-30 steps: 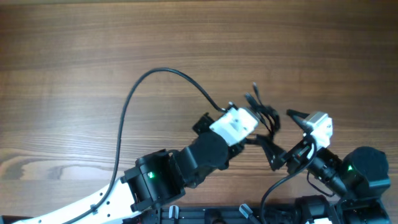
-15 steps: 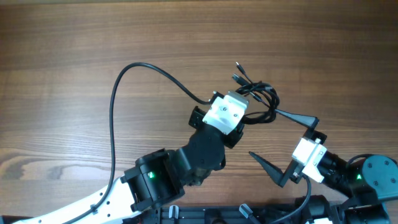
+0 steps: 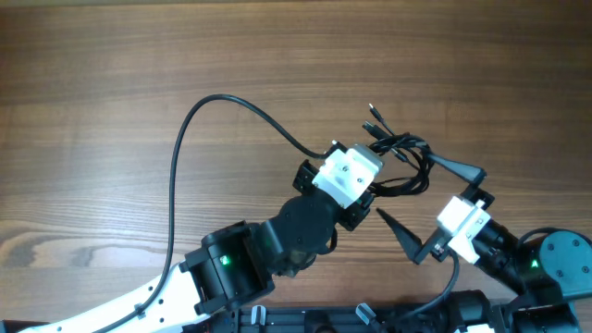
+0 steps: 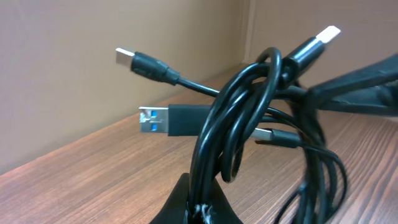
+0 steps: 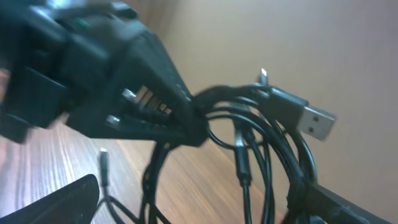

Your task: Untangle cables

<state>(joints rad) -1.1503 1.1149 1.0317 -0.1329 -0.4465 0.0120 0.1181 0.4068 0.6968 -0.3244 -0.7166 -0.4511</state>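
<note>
The cables [image 3: 404, 155], right of centre in the overhead view, are clamped in the closed left gripper [image 3: 384, 176], their loops lying against the upper finger of the wide-open right gripper [image 3: 427, 199] (actual contact unclear), plug ends pointing upper left.

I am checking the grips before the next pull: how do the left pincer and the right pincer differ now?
The left pincer is shut on the cables; the right pincer stands wide open, gripping nothing. The left pincer carries the bundle; the right pincer only has one finger beside it. Both point at that bundle.
</note>
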